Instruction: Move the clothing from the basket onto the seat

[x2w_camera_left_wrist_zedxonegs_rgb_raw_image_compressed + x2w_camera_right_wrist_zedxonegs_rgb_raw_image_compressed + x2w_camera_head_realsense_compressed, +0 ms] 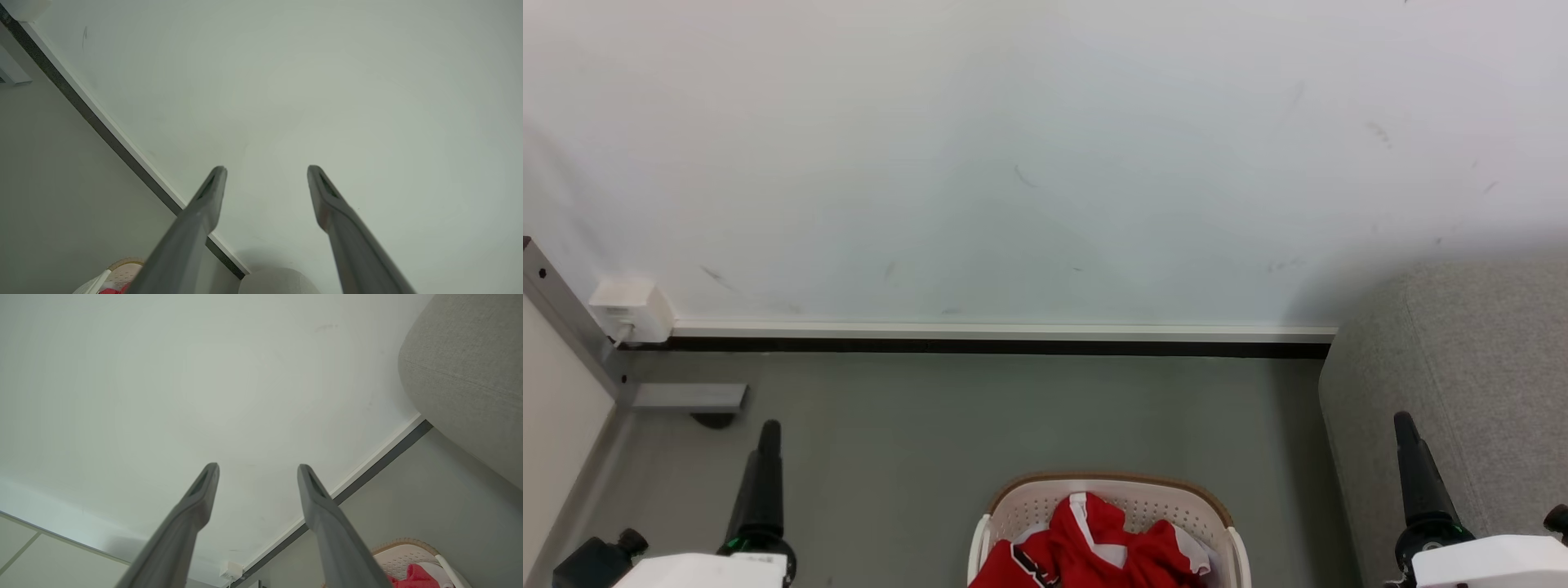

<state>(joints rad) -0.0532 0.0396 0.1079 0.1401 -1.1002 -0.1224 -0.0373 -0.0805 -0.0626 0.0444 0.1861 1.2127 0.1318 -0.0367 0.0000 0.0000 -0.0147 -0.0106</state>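
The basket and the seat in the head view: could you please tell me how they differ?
The basket is cream perforated plastic with a tan rim; the seat is grey woven fabric. The basket holds red clothing; the seat's visible part is bare. Both stand on the grey floor.

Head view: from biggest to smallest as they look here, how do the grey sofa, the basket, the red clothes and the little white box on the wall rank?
1. sofa, though the picture's edge cuts it off
2. basket, also cut off at the bottom
3. clothing, lying inside the basket
4. white box, clearly the smallest
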